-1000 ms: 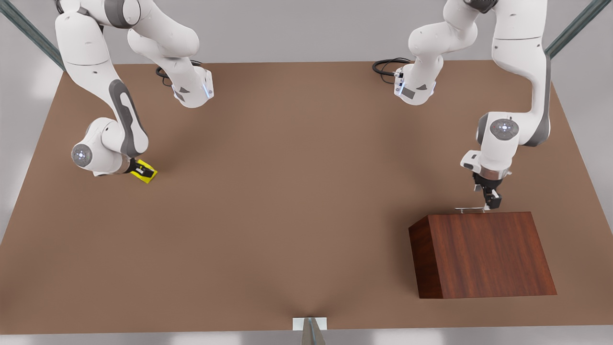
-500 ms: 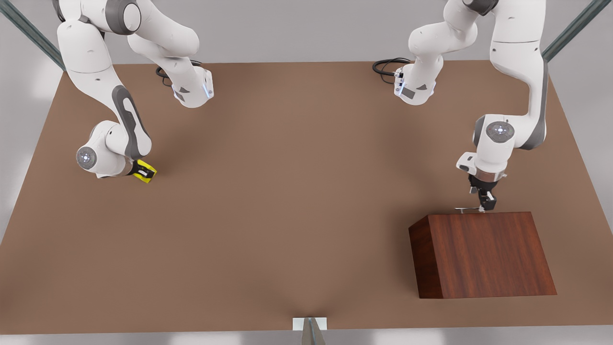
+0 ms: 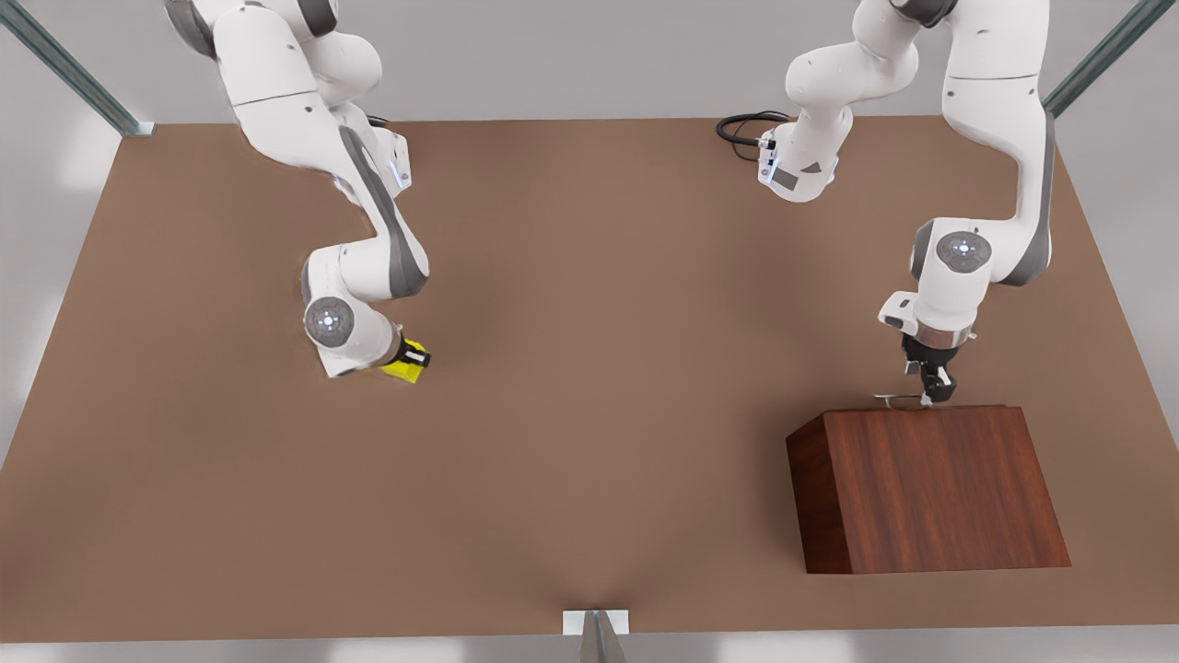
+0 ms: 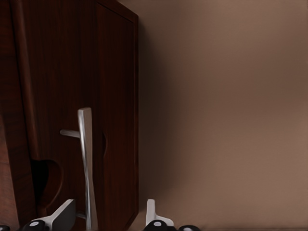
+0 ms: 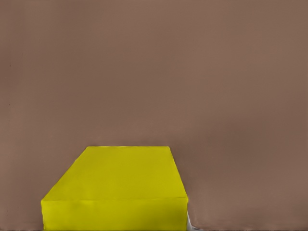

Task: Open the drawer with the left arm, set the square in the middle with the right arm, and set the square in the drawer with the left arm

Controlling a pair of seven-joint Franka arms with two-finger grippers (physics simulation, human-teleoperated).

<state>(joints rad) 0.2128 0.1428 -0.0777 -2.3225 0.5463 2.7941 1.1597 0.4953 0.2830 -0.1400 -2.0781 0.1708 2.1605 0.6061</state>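
Left gripper: at the box's far edge, jaws open on either side of the drawer's silver handle.
Right gripper: well away from the box, toward the front view's left, jaws closed on the yellow cube.
Cube: just over the desk.
Drawer: barely out of the box.

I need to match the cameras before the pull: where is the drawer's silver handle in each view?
Front view: the handle lies along the wooden box's far edge, at the left gripper.
Left wrist view: it stands upright against the dark wood.
Right wrist view: not in it.
Shared landmark: the brown tabletop.
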